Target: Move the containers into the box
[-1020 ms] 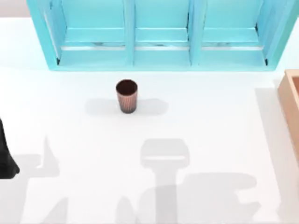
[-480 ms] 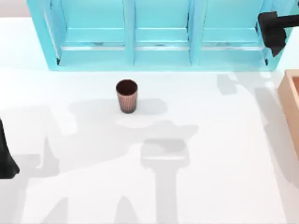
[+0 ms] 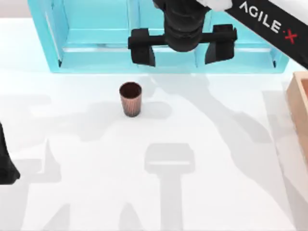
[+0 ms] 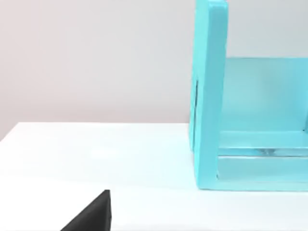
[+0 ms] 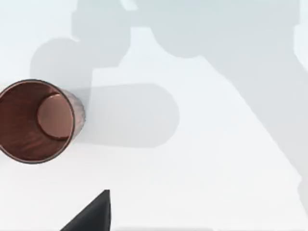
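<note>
— Copper-brown ribbed cup [image 3: 130, 98] from above: upright on white table [image 3: 216, 159], apart from tan wooden box [image 3: 299, 103] at right edge?
— Yes. Right gripper [image 3: 182, 48] high beyond it, before turquoise shelf unit [image 3: 96, 38], fingers spread wide, empty. Left arm [image 3: 6, 161] parked at left edge.
— Left wrist view?
— Shelf end; finger state impossible to tell.
— Right wrist view?
— Straight down: cup, dark inside.

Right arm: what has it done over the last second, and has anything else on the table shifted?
The right gripper has swung in from the top view's right edge to hang, fingers wide open, in front of the turquoise shelf unit, beyond the ribbed copper-brown cup. It holds nothing. The cup stands upright where it was; the tan wooden box and the left arm, parked at the left edge, have not moved.
</note>
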